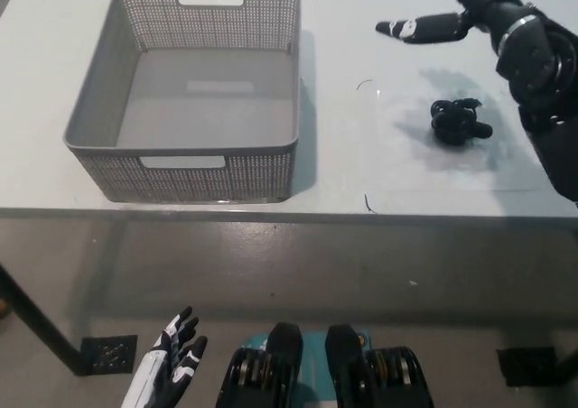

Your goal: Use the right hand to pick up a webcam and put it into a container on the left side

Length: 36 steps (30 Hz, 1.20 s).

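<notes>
White table [379, 169] is being used as the work surface, with the empty basket [185, 97] kept left to receive the webcam [459, 122], a small black lump lying right. Beyond it, the right hand [452, 15] is being held unclenched, grasping nothing; the left hand [167, 372] is being rested low, fingers spread.

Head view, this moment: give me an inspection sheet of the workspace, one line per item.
Surface: white table, a few small dark marks on it.
Job's things: black webcam on the table's right part; grey perforated basket at left, holding nothing.
Clutter: nothing seen.
Hands: right hand raised over the table beyond the webcam, open, touching nothing; left hand rests low at lower left, about table level, open.
Cables: the webcam's own cord seems coiled on it; no other seen.
Surroundings: grey floor in front of the table.
</notes>
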Tool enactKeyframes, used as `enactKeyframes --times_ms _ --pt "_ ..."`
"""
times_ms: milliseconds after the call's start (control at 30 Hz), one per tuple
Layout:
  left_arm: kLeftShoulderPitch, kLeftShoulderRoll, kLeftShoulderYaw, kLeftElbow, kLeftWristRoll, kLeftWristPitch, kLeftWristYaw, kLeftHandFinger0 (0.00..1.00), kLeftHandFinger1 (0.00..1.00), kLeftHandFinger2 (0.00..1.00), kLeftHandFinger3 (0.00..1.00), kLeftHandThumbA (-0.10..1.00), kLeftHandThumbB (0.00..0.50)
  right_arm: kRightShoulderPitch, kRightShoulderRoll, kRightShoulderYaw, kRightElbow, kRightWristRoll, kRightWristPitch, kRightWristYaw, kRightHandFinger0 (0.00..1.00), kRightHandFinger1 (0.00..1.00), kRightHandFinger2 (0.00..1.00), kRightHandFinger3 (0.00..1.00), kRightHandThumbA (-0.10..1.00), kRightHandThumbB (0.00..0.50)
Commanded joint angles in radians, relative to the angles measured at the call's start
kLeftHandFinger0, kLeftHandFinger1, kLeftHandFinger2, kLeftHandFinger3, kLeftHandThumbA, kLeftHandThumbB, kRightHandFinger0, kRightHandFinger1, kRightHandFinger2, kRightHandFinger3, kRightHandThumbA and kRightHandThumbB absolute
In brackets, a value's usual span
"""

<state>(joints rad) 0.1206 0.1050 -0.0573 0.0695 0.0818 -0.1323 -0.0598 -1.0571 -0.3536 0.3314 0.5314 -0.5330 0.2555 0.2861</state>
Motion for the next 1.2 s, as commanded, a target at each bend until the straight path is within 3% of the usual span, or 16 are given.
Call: enactKeyframes --times_ms 0,400,533,1167 --pt "0.008 0.010 0.000 -0.023 -0.008 -0.051 -0.009 1.00 1.00 1.00 1.00 0.78 0.028 -0.038 0.001 0.017 0.002 -0.026 0.024 0.007 1.00 1.00 1.00 1.00 0.81 0.496" --pt "0.011 0.010 0.000 -0.008 -0.008 -0.070 -0.008 1.00 1.00 1.00 1.00 0.77 0.025 -0.059 -0.014 0.084 0.165 -0.061 0.016 -0.002 1.00 1.00 1.00 1.00 0.80 0.500" --pt "0.012 0.008 -0.001 -0.006 -0.011 -0.079 -0.010 1.00 1.00 1.00 1.00 0.76 0.028 -0.068 -0.016 0.083 0.234 -0.061 0.002 -0.037 1.00 1.00 1.00 1.00 0.74 0.491" --pt "0.009 0.005 0.000 -0.006 -0.005 -0.078 -0.004 1.00 1.00 1.00 1.00 0.78 0.041 -0.099 0.010 0.084 0.502 -0.051 -0.077 -0.145 1.00 1.00 1.00 1.00 0.74 0.500"
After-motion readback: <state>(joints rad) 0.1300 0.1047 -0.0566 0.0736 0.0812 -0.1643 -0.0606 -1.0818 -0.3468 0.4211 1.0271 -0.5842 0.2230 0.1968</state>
